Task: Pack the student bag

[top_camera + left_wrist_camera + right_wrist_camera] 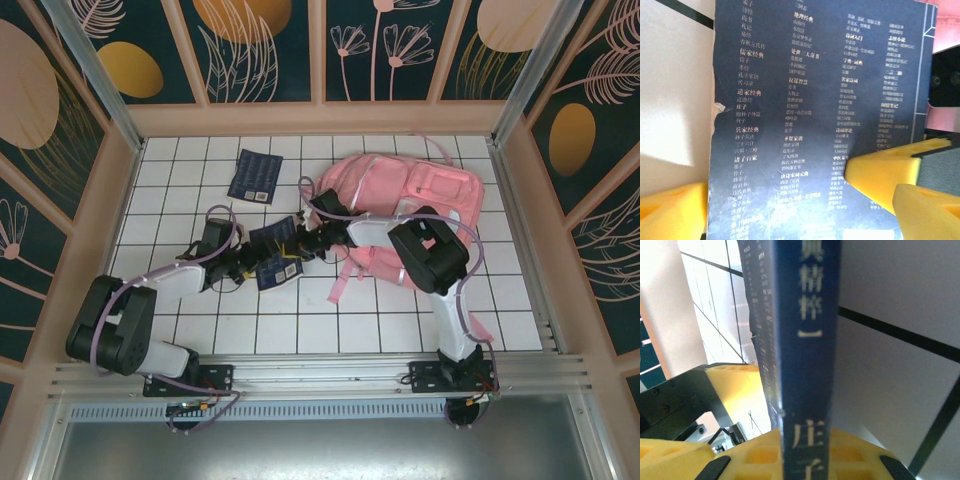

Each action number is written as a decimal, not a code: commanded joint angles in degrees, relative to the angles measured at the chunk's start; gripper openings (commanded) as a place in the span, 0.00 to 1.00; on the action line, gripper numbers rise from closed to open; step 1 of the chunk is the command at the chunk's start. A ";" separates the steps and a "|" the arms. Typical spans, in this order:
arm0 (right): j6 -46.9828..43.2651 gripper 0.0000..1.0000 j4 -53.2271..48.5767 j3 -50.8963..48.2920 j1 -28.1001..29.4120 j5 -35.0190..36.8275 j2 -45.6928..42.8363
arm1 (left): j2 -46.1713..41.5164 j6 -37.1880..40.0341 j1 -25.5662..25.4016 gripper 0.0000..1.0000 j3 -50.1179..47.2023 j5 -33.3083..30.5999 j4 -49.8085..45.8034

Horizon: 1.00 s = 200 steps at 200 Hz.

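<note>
The student bag is a large pink backpack lying flat at the back right; a corner of the student bag also shows in the left wrist view. A small dark blue book with pale Chinese print is held up between the two arms, left of the bag. My right gripper is shut on it, the book's spine standing between the yellow fingers of that gripper. My left gripper faces the book's cover with its fingers wide apart, open.
A second dark blue book lies flat on the white tiled table at the back left. Pink bag straps trail toward the front. Wooden frame walls enclose the table on three sides.
</note>
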 commanded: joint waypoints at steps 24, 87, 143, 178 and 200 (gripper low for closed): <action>6.11 0.00 8.32 -3.45 -3.06 2.33 -12.01 | -7.37 -2.52 -0.33 0.98 1.65 -1.19 -4.33; 24.04 0.00 31.09 -10.34 -3.41 11.77 -23.04 | -15.59 -18.44 -0.32 0.99 0.06 3.37 9.86; 29.63 0.00 41.10 -11.87 -2.76 19.35 -26.03 | -18.19 -30.16 -0.34 0.99 -0.58 1.58 27.09; 34.91 0.00 50.92 -15.41 -1.61 24.54 -26.34 | -18.58 -34.52 -0.43 0.94 -1.43 -2.35 34.25; 35.72 0.00 54.58 -16.41 0.27 28.88 -25.95 | -17.41 -36.25 -0.61 0.87 -1.45 -3.71 38.64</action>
